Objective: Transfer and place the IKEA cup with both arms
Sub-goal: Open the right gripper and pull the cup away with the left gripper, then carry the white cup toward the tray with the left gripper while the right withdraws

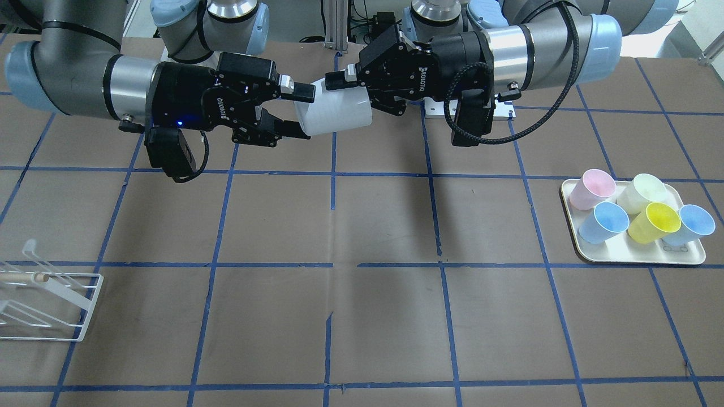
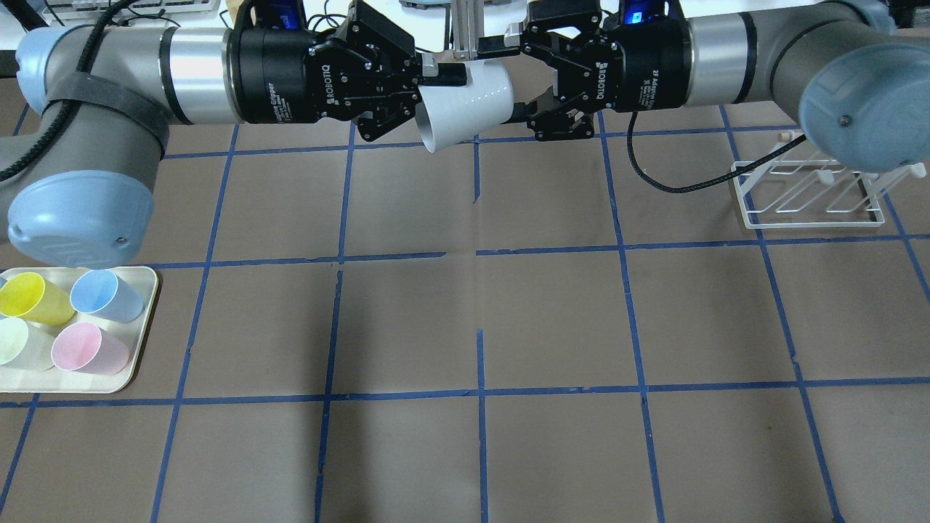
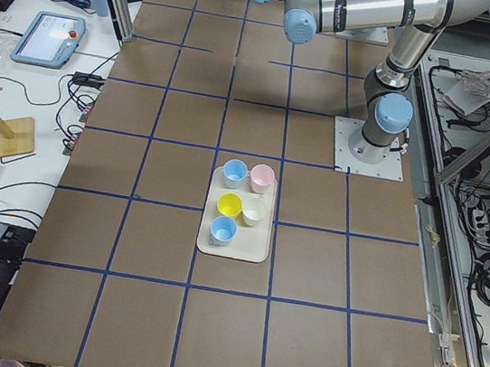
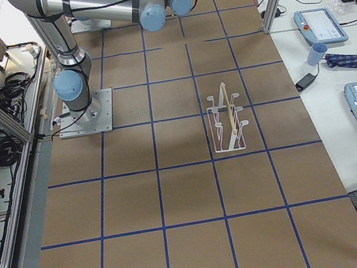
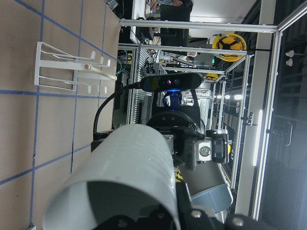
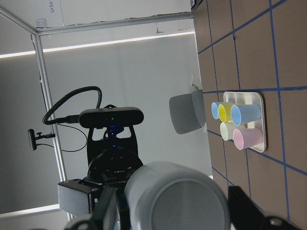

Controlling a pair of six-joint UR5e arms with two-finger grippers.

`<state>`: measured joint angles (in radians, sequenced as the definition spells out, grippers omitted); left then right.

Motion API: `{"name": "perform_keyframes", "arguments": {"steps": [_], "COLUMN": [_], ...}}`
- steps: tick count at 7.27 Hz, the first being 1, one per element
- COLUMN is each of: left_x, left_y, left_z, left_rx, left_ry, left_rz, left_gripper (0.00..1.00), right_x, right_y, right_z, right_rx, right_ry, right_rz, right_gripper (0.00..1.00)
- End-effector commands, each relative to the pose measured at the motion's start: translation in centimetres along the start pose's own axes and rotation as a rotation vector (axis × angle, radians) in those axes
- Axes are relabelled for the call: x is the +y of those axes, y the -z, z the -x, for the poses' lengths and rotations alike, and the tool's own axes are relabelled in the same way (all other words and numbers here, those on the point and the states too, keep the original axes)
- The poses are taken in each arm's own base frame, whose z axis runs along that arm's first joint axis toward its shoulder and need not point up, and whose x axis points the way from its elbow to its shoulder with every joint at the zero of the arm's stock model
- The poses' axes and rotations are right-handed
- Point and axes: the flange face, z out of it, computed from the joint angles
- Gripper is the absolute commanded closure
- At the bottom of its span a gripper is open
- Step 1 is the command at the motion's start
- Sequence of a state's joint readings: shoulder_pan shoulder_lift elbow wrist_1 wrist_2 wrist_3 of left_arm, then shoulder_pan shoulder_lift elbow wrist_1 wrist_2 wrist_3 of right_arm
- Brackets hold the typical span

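As they face each other above the table, we find the left gripper and right gripper tip to tip, with the IKEA cup sideways in mid-air between them. The left is clamped on its rim. The right's fingers straddle its base, and we cannot tell whether they press.

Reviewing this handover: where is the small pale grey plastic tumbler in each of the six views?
Front-facing: small pale grey plastic tumbler, top centre, in mid-air.
Overhead: top centre.
Exterior left: not in it.
Exterior right: not in it.
Left wrist: lower centre, mouth nearest.
Right wrist: bottom centre, base nearest.
Landmark: white wire rack, seen front-facing, overhead, exterior right, left wrist.
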<state>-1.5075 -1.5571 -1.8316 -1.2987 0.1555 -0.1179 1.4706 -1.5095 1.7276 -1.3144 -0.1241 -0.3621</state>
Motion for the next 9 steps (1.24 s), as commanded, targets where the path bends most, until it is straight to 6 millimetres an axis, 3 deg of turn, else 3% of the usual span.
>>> {"name": "perform_keyframes", "arguments": {"steps": [1, 2, 4, 6, 9], "left_x": [0.4, 0.1, -1.1, -1.9, -2.2], "left_y": [1.0, 2.3, 4.5, 6.1, 9.7], "left_z": [-1.4, -2.3, -2.4, 0.6, 4.2], "left_rx": [-0.015, -0.094, -0.367, -0.685, -1.114], "left_ry": [0.03, 0.016, -0.021, -0.015, -0.081], "left_rz": [-0.025, -0.067, -0.161, -0.22, -0.214], "left_gripper": [1.0, 1.0, 1.0, 1.0, 1.0], "right_x": [-0.3, -0.4, -1.5, -1.5, 0.4], "right_y": [0.6, 0.9, 5.1, 7.5, 9.7], "right_z": [-0.2, -0.3, 1.0, 0.1, 2.3], "right_rx": [0.004, 0.009, 0.173, 0.379, 0.76], "right_ry": [-0.013, -0.011, 0.012, -0.026, -0.177], "right_rz": [-0.009, -0.013, -0.033, -0.011, -0.082], "right_gripper": [0.0, 0.0, 0.0, 0.0, 0.0]}}
